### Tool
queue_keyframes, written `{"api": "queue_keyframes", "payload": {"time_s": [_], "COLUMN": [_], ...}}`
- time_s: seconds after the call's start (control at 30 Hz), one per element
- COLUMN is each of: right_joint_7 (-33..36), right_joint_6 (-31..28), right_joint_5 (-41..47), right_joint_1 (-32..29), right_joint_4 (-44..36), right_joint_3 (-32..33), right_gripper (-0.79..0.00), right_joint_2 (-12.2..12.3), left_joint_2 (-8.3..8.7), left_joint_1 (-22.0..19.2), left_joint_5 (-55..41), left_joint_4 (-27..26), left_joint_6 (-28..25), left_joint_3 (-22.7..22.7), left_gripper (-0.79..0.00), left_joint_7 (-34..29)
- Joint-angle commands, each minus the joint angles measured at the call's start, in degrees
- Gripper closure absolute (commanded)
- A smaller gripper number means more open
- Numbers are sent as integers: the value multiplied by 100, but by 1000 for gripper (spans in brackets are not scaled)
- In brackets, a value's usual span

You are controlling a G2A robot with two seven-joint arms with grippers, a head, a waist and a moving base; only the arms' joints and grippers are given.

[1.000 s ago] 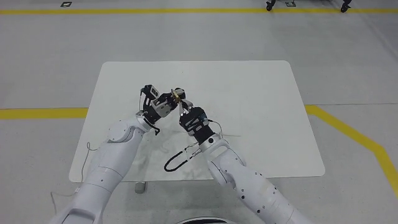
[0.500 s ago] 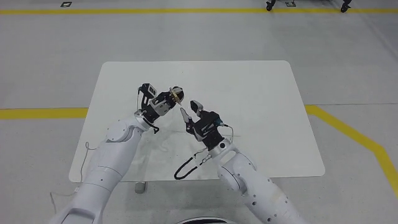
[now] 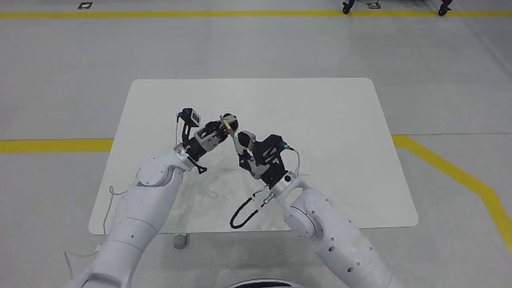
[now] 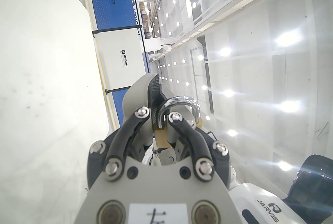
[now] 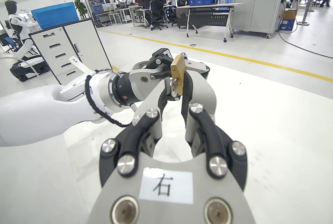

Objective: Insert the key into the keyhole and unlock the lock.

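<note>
The small silver key (image 5: 173,87) sits with its blade in the keyhole of the brass padlock with a steel shackle (image 5: 178,66). Its round head juts from the keyhole end toward my right claw (image 5: 173,94). The padlock is held clear of the white table (image 3: 336,112), clenched by its brass body in my left claw (image 3: 216,130), with the shackle at the far end and the keyhole end turned to the other arm. Seen from above, the padlock lies at about 11 o'clock from my right claw, just beside it, and at about 2 o'clock from my left wrist. The right claw's jaws stand parted, one finger (image 5: 155,101) on each side of the key head; whether either pad touches the head cannot be told. The key's long axis continues that of the padlock body and appears to fall roughly in line with my right claw's reach, from 11 toward 5 o'clock in the top view. In my judgement the coming move turns on that alignment: close on the head, then twist about the shank while the left claw resists. A grip taken off that axis may bind the key.
</note>
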Motion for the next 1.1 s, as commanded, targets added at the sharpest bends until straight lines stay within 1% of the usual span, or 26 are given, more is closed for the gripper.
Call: {"api": "queue_keyframes", "payload": {"time_s": [0.0, 0.47, 0.63, 0.7, 0.83, 0.9, 0.97, 1.07], "right_joint_7": [3, -20, -58, -89, -100, -65, -31, -16], "right_joint_6": [-8, -59, -97, -256, -939, -1192, -1327, -1393], "right_joint_5": [32, 219, 435, 740, 1766, 2155, 2385, 2449], "right_joint_1": [25, 178, 166, 148, 141, 148, 147, 113], "right_joint_4": [29, 239, 289, 311, 457, 536, 591, 583], "right_joint_3": [-6, -64, -25, 10, 215, 327, 421, 499], "right_gripper": [0, 0, 0, 0, 0, 0, 0, 0], "right_joint_2": [-6, -52, -62, -68, -60, -50, -38, -21], "left_joint_2": [2, 7, 6, 5, 5, 8, 8, 9], "left_joint_1": [9, 91, 123, 141, 179, 191, 204, 185], "left_joint_5": [23, 312, 431, 419, 364, 346, 314, 289], "left_joint_4": [-13, -159, -232, -260, -297, -301, -306, -297], "left_joint_6": [17, -128, -301, -363, -530, -585, -604, -601], "left_joint_3": [-9, -26, -26, -28, -48, -67, -75, -97], "left_gripper": [0, 0, 0, 0, 0, 0, 0, 0], "left_joint_7": [2, 115, 149, 136, 52, 25, 2, -4]}}
